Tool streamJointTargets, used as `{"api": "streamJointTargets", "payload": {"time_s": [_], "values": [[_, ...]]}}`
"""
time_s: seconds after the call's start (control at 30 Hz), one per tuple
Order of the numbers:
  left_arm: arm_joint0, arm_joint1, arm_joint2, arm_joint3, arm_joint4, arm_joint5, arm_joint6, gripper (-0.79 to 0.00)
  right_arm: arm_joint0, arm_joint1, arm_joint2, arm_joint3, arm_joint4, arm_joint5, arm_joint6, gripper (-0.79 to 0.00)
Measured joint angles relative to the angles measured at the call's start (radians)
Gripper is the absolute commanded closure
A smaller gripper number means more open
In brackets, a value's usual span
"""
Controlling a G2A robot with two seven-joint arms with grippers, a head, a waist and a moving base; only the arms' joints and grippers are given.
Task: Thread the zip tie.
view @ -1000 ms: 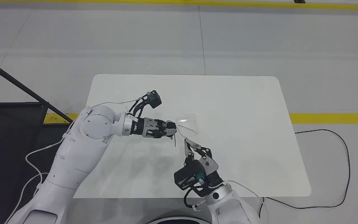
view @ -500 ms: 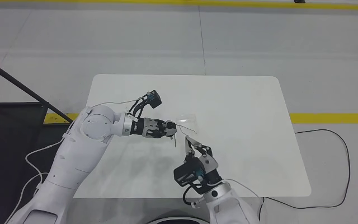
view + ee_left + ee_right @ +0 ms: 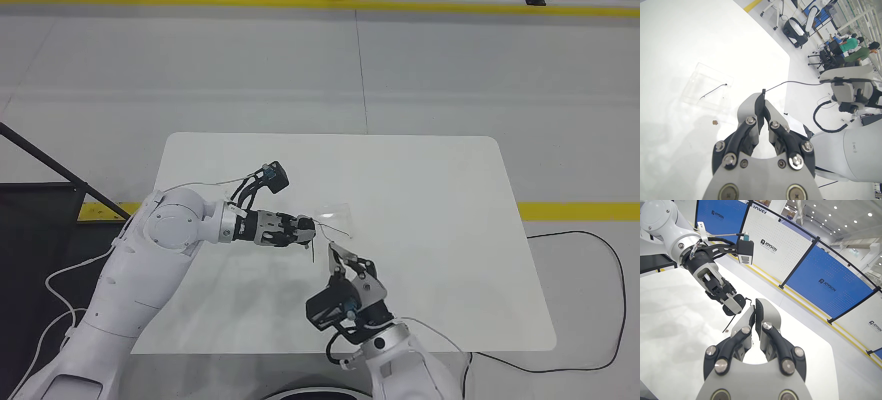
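The left gripper (image 3: 763, 96) is shut tight on the black zip tie (image 3: 787, 82), just beside the clear tray (image 3: 694, 85). The right gripper (image 3: 755, 305), near the tray too, pinches the tie's other end

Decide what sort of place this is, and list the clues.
Likely a robotics lab or test hall: pegboard partitions, a yellow floor line, and what looks like another robot parked in the background.
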Motion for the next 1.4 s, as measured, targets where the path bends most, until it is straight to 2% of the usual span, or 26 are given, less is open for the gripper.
{"api": "streamJointTargets", "payload": {"time_s": [0.4, 0.67, 1.4], "values": [[0.0, 0.0, 0.0, 0.0, 0.0, 0.0, 0.0, 0.0, 0.008, 0.012, -0.018, 0.008, -0.064, -0.009, 0.019, 0.0], [0.026, 0.007, 0.006, -0.038, 0.042, 0.02, 0.049, 0.0, 0.019, 0.02, -0.032, 0.01, -0.104, -0.038, 0.037, 0.0], [0.025, 0.028, 0.025, -0.06, 0.054, 0.013, 0.063, 0.0, -0.004, 0.055, -0.029, -0.036, -0.187, -0.181, 0.026, 0.0]]}}
